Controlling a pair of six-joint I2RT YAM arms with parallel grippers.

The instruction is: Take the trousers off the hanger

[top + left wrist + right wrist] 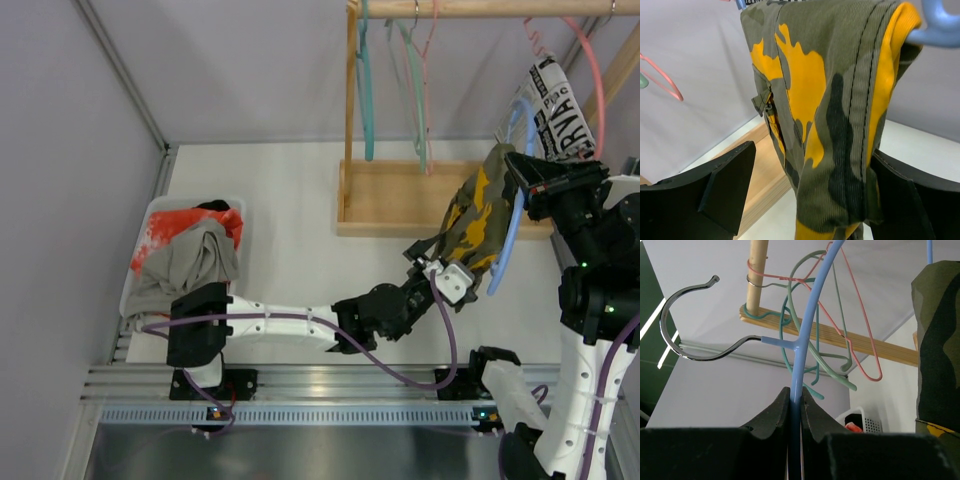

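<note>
Right now the camouflage trousers (478, 215) hang folded over a blue hanger (510, 235), just in front of the wooden rack (395, 200), near the right end of its base board and above the counter (300, 230). The right arm (590, 290) reaches in from the right of the rack, and its jaws are clamped tight on the hanger's blue stem, as the right wrist view shows. In that view the hanger's chrome hook (685, 330) sits in open air, clear of the rack's rail (757, 275). The left arm (280, 325) stretches across the counter in front of the rack, and its jaws stand open on either side of the trousers' lower part. In the left wrist view one jaw is clearly apart from the cloth. The other is so close to it that contact cannot be told. The trousers show olive, yellow and black patches with a small flap pocket (762, 97) on one side. Teal (366, 90), green (415, 100) and pink (590, 60) hangers dangle bare from the rack's rail, beside a black-and-white printed cloth (552, 110) at its right end. Well to the left of the rack, the grey trousers (190, 262) lie bunched in a white basket (152, 212) on top of a red-orange garment (175, 225).
</note>
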